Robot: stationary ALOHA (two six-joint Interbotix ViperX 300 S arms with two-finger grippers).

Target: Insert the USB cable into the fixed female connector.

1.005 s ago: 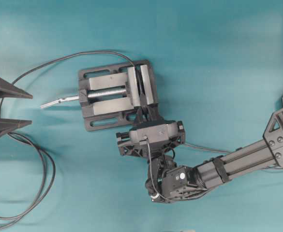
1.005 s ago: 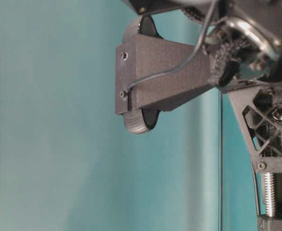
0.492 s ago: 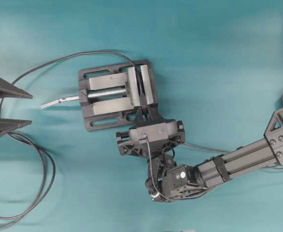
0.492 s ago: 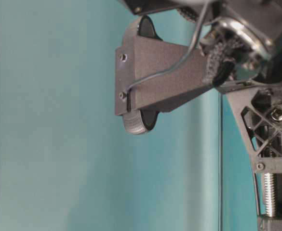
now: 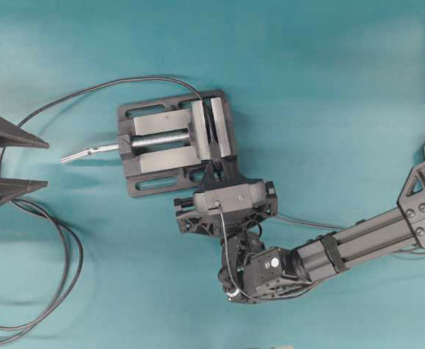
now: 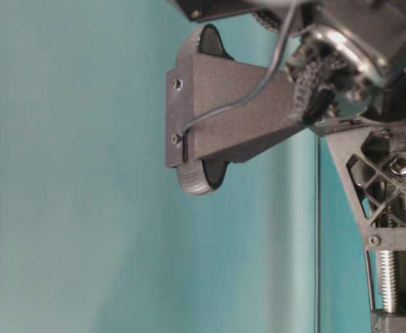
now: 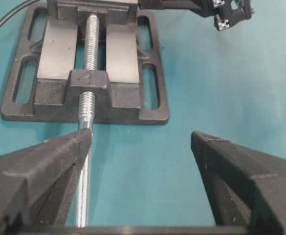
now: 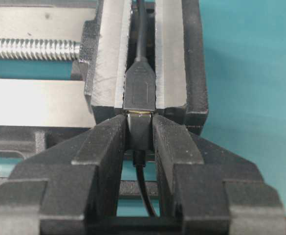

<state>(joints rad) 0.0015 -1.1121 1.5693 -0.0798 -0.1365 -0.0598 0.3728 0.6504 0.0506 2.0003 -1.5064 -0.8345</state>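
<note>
The fixed female connector is a small black block clamped between the silver jaws of the vise. Its lead curves off to the left. My right gripper is shut on the black plug of the USB cable. The plug is lined up with the connector's mouth, and only a thin strip of its metal tip shows between them. Seen from overhead, the right gripper sits against the vise's near side. My left gripper hangs open and empty at the far left, well apart from the vise.
The grey vise stands mid-table, its silver screw sticking out leftward toward the left gripper. The lead's loops lie at the lower left. The right arm crosses the lower right. The teal cloth covers the table.
The right wrist has turned very slightly. The right gripper stays at the vise with the plug, and the left gripper has not moved.
</note>
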